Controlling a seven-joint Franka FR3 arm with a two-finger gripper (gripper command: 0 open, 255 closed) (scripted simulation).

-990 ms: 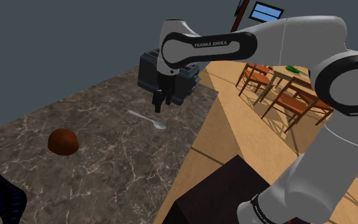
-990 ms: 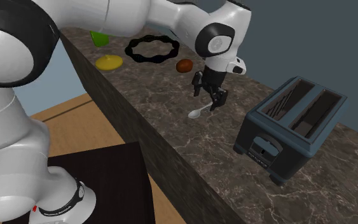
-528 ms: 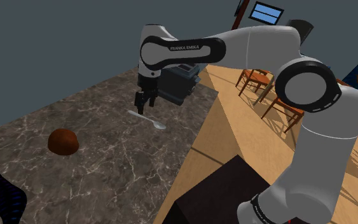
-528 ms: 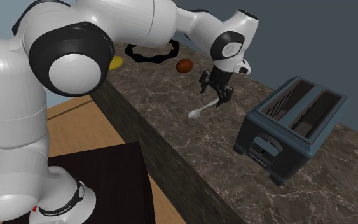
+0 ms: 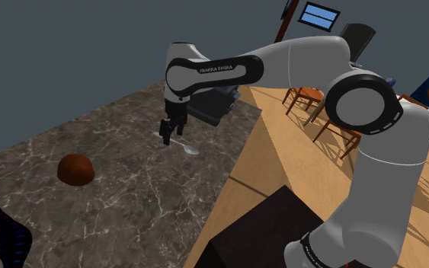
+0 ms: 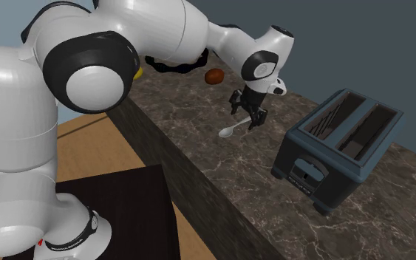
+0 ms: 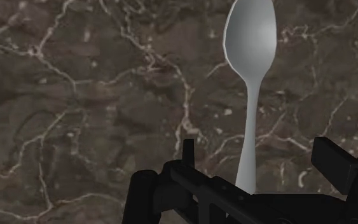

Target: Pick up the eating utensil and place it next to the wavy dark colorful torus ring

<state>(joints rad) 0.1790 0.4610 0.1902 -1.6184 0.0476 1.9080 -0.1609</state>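
wrist view: spoon (image 7: pixel 250 38) lies on marble bench (image 7: pixel 75 95), handle between the fingers (image 7: pixel 335 163)
fingers: spread, not touching the spoon
ring (image 5: pixel 11 224): far along the bench, well apart from spoon

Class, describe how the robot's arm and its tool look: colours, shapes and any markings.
The arm is glossy white with rounded, tube-like links and dark ring-shaped joints. A black band near the wrist carries white lettering, FRANKA EMIKA. The tool is all black, blocky, with two fingers.

Open counter (image 6: pixel 191 118) around spoon (image 6: pixel 228 132) (toaster (image 6: pixel 339 144) nearby)
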